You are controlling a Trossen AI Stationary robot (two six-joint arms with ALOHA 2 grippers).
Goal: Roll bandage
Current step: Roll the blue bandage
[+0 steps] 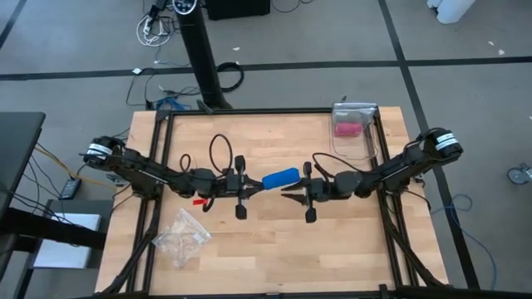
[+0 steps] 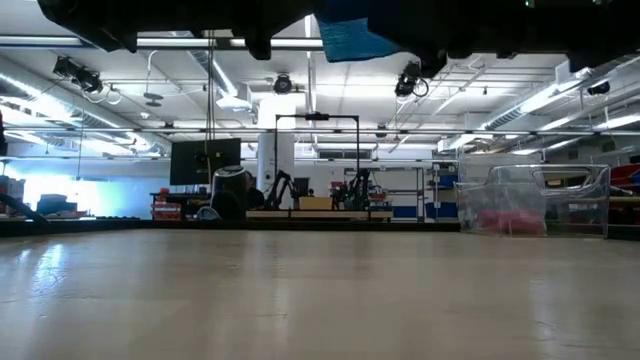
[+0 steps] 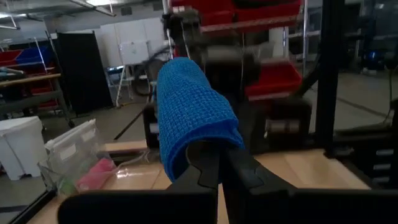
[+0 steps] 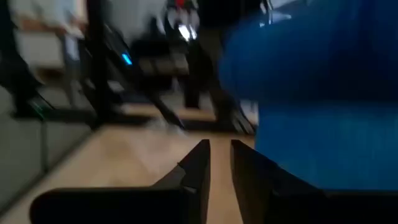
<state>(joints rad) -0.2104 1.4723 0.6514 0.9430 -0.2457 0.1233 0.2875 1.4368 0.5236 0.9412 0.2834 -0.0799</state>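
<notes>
Left gripper clamps one end of the bandage, lifting it clear; right gripper, slightly open and empty, waits beside it.

No words, labels, brand names, numbers or signs can be read in any of the views. The things in the room behind the table are too small and too blurry to show any letters.

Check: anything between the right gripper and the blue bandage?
Nothing visible. The bandage is held off the table at its left end by the left gripper. The right gripper sits just beside its other end, fingers nearly together, with only bare table below.
</notes>
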